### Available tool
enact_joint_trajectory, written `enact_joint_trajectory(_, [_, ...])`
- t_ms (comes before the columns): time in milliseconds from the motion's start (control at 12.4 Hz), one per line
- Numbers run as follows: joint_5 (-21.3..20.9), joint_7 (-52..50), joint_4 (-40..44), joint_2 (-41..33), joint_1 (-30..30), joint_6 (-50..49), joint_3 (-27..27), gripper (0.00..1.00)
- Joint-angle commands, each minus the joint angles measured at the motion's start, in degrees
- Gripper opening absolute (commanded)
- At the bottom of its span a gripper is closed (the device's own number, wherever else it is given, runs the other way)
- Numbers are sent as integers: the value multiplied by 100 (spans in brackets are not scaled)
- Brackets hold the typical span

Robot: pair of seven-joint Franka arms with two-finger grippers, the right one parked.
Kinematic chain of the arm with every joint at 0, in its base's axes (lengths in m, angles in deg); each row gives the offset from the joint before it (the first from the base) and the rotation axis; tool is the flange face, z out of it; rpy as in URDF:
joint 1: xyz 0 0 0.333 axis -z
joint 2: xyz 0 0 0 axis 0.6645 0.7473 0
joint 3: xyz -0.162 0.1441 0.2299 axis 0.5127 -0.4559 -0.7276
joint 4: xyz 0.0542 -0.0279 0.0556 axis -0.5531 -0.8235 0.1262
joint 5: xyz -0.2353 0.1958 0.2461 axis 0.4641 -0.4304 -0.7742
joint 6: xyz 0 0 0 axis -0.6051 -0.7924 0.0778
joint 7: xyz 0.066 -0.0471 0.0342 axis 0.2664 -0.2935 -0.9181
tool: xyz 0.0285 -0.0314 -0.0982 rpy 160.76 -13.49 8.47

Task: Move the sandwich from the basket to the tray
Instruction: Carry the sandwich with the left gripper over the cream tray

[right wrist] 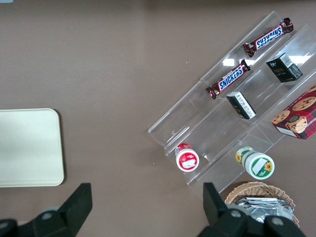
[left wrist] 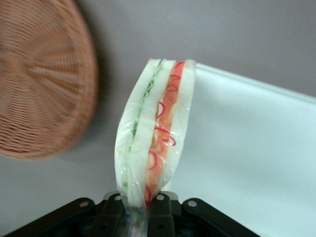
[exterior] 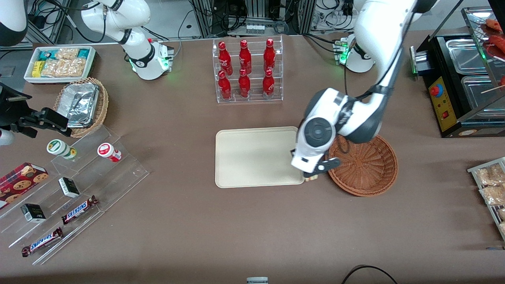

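Sandwich (left wrist: 155,128) (film-wrapped), pinched at one end by the hand (left wrist: 140,207), hangs between basket (exterior: 365,165) and tray (exterior: 252,157), on its way to the tray.

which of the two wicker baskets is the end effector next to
The reddish-brown basket, empty, beside the tray. The end effector holds the sandwich between those two; the tan basket holds foil trays toward the parked arm's end.

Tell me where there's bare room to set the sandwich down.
The tray is bare from rim to rim. The gripper, shut on the sandwich, hangs over the table strip between tray and basket. That strip is narrow; the basket is bare too.
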Motion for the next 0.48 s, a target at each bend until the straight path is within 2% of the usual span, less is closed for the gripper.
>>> enact_joint_trajectory(0, [229, -110, 813, 565, 165, -185, 229, 5])
enact_joint_trajectory(402, [194, -709, 1473, 1198, 824, -149, 221, 4])
